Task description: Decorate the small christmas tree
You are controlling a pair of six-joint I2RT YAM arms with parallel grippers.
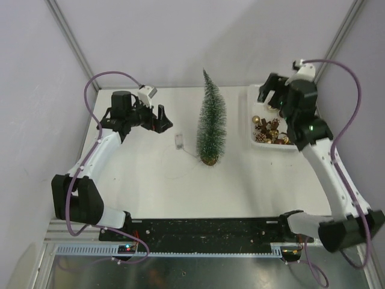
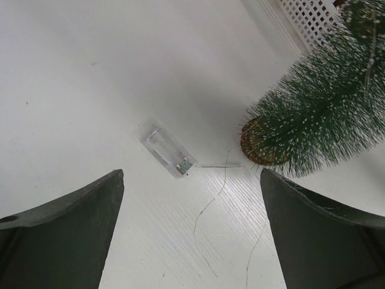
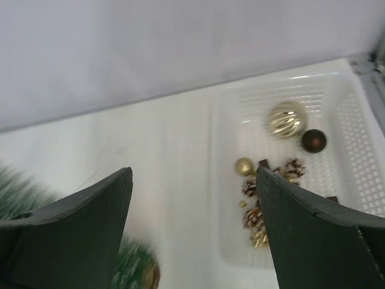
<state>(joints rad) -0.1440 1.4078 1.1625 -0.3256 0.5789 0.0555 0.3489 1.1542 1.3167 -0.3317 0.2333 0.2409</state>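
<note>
From above, the small christmas tree (image 1: 212,123) stands upright at the middle of the worktop (image 1: 150,192), with no ornament to be seen on its bristles. Just left of its foot lies a small clear battery box (image 1: 178,140). The white mesh basket (image 1: 251,117) sits to the right of the tree, with a heap of gold and brown ornaments (image 1: 269,131) in it. The left claw (image 1: 161,122) hovers left of the tree, open and empty. The right claw (image 1: 270,95) hangs over the far end of the basket, also spread and carrying nothing.

At the left wrist, the jaws stand wide apart with the battery box on the worktop beyond them. A thin wire (image 2: 207,208) curls loose from the box, passing close by the tree's wooden base (image 2: 255,146). A pale thread seems to cross the bristles at the right edge of this view, but I cannot tell whether it is wire wound on the tree.

At the right wrist, the jaws are parted above the basket's left wall with nothing between them. Inside lie a ribbed gold ball (image 3: 287,118), a dark brown ball (image 3: 313,140), a small gold ball (image 3: 243,166) and frosted pine cones (image 3: 255,218).

By my judgement the decorating has barely begun. Every ornament that shows is in the basket, much of the wire lies on the worktop, and all the hanging is left to do.
</note>
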